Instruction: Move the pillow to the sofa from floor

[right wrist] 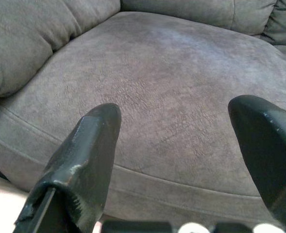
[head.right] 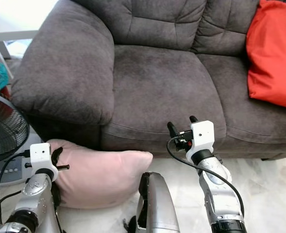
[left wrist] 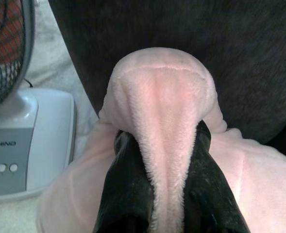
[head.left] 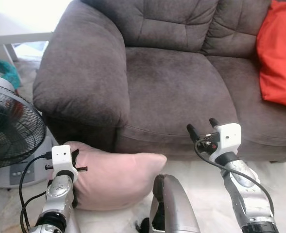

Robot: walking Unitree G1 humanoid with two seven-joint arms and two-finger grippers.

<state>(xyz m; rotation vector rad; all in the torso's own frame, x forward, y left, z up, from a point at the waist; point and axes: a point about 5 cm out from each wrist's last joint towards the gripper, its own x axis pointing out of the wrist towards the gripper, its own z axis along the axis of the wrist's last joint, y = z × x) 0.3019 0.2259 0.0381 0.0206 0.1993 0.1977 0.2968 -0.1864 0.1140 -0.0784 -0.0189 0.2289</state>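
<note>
A pale pink pillow [head.left: 114, 178] lies on the floor against the front of the grey sofa [head.left: 172, 82], below its left armrest. My left gripper [left wrist: 157, 160] is shut on the pillow's left corner, a fold of pink plush pinched between its black fingers [left wrist: 128, 194]. At the pillow's left end sits the left wrist [head.left: 63, 162]. My right gripper [head.left: 201, 127] is open and hangs in the air just before the sofa's seat edge, with nothing between its fingers [right wrist: 92, 145].
A red cushion [head.left: 278, 53] rests on the sofa's right seat. A standing fan [head.left: 9, 131] with a white base [left wrist: 16, 145] is close on the left, beside the pillow. The sofa's left seat cushion [right wrist: 181, 97] is bare. Light hard floor underfoot.
</note>
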